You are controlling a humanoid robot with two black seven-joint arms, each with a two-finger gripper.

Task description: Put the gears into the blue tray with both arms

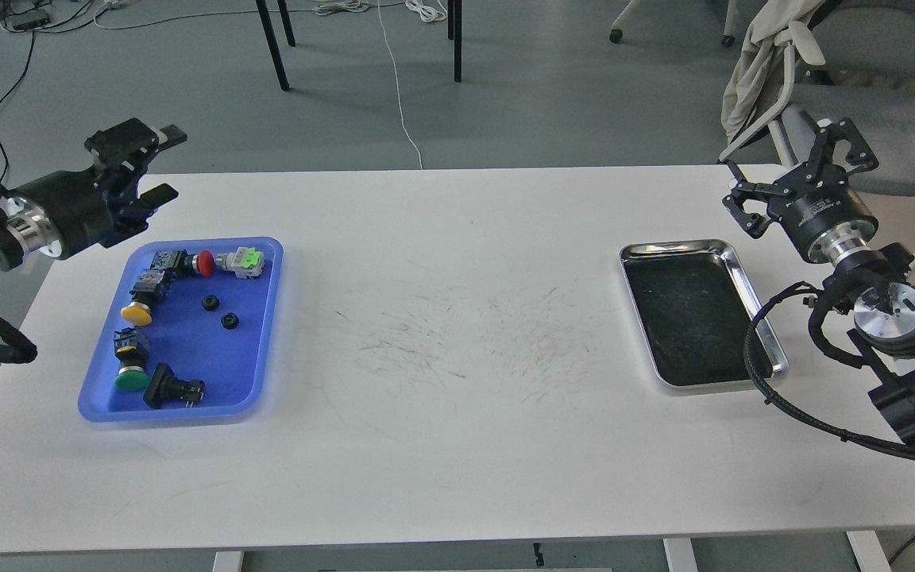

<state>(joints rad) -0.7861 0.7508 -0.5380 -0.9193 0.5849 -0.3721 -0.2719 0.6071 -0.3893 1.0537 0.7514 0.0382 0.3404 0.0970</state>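
Observation:
The blue tray [267, 318] lies at the table's left. Two small black gears [210, 303] [229, 321] rest on its floor near the middle, close together. My left gripper [162, 164] hovers above the table's far left corner, just behind the tray, open with nothing between its fingers. My right gripper [789, 169] is raised at the far right, behind the steel tray, its fingers spread open and empty.
Several push-button switches with red [205, 263], yellow [136, 313] and green [132, 380] caps and a black switch block [171, 388] share the blue tray. The steel tray [747, 274] with black lining sits at the right. Chairs stand behind the table.

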